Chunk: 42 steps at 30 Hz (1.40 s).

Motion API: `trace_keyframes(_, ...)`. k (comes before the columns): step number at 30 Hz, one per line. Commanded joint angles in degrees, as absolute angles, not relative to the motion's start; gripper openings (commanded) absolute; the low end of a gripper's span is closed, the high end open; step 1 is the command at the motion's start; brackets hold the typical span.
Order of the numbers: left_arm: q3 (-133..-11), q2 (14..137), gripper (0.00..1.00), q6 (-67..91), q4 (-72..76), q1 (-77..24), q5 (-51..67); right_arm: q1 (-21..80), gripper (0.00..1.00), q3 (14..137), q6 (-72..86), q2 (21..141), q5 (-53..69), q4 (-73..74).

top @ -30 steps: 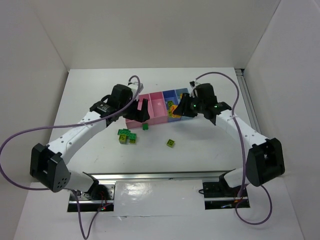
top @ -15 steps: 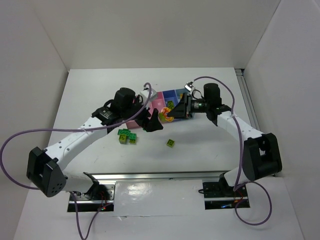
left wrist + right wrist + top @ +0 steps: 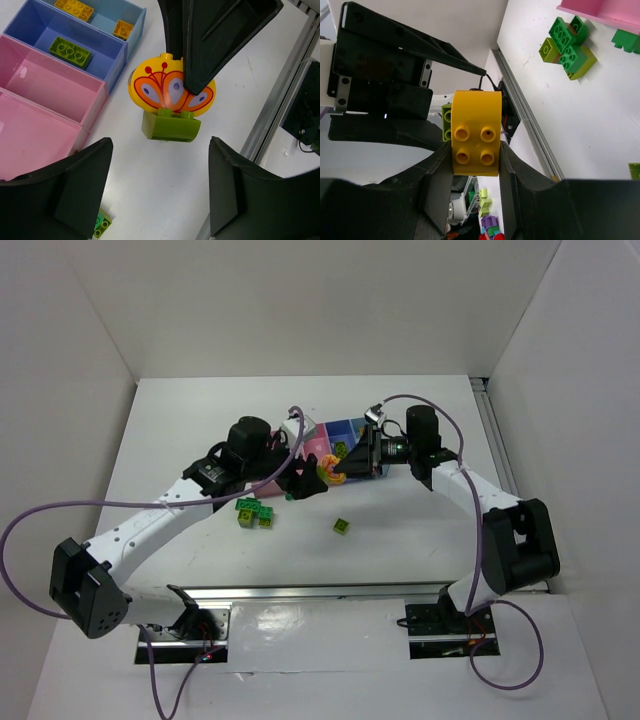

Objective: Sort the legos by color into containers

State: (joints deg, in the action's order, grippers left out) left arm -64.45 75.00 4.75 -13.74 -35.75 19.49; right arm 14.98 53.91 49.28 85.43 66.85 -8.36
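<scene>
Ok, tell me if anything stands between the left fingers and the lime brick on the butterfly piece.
Nothing visible does. The lime brick is stuck to the yellow butterfly piece that the right fingers clamp; the open left fingers face it directly.

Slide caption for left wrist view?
Right gripper holds a yellow butterfly brick with a lime brick attached, in front of the open left gripper, beside the bins.
</scene>
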Motion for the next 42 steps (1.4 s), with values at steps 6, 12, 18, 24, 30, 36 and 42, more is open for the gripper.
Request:
trace_keyframes(6,-64.95,76.20,0.67,5.62,-8.61,-36.65,18.54,15.64,0.19,55.55,50.01,86.75,67.94,-10.20)
trace_keyframes(12,-66.27,77.43,0.56,5.01,-9.84,-36.65,20.12,16.17,0.19,56.60,50.01,87.27,67.94,-10.20)
trace_keyframes(18,-66.88,78.05,0.58,4.48,-10.37,-36.65,20.13,16.70,0.19,57.22,50.01,87.89,67.94,-10.20)
trace_keyframes(24,-67.41,78.05,0.25,4.48,-10.37,-36.65,19.08,16.70,0.19,57.22,50.01,87.89,67.94,-10.72)
trace_keyframes(30,-68.03,79.10,0.00,3.16,-12.66,-36.65,16.97,13.98,0.19,57.47,46.24,88.41,66.10,-8.62)
trace_keyframes(36,-64.78,78.57,0.00,3.69,-11.60,-36.65,15.12,8.62,0.18,60.81,45.70,88.42,63.11,-9.58)
trace_keyframes(42,-64.25,77.96,0.00,5.09,-10.55,-36.65,12.22,4.66,0.18,66.43,39.58,91.66,51.14,-1.35)
